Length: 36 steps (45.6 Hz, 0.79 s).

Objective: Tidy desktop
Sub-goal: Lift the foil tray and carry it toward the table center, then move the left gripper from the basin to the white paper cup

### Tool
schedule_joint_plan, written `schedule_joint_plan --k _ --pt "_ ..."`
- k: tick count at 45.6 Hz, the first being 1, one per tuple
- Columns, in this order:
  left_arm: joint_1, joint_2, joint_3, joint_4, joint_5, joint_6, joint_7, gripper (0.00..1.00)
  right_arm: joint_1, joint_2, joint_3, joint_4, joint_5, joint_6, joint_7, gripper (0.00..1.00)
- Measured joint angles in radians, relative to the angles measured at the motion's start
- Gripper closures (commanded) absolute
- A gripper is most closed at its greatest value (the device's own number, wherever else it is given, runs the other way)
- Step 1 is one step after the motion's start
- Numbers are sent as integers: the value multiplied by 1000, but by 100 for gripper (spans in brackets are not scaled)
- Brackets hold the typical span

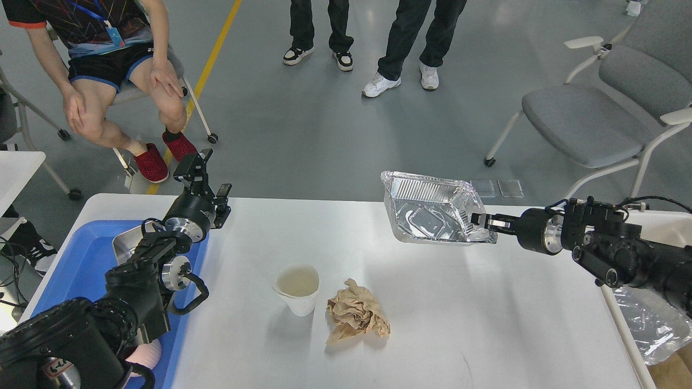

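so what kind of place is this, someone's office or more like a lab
Most likely a robot lab or demo hall, not a private office: a grey workshop-style floor with a yellow line, wheeled grey chairs, and onlookers standing by the white desktop where litter is staged.

My right gripper (483, 221) is black with silver bits, and the foil container (430, 214) pinched in it is shiny silver with ribbed walls. Below and to the left of that gripper, the desktop (486, 313) is plain white, the paper cup (296, 288) is off-white, and the crumpled paper (355, 317) just beside it is tan-brown. My left gripper (203, 175) is black too; right behind it sits a bright blue tray (81, 265) with a silver metal dish (125, 242) in it. Past both grippers the floor (303, 135) is grey with one yellow line (208, 70).
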Motion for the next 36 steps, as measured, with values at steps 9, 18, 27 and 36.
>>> schedule_joint_plan --k 9,18,27,36 --pt "-1 -3 -1 0 1 4 0 3 3 1 0 26 2 -22 -9 100" --pt "-3 -12 0 -2 2 6 0 3 8 59 1 -7 5 -26 -23 100" --pt "-7 -12 0 -2 2 13 0 3 26 110 2 -39 5 -26 -24 100" --pt "-8 -12 0 0 2 14 0 3 27 126 3 -70 5 -26 -23 100"
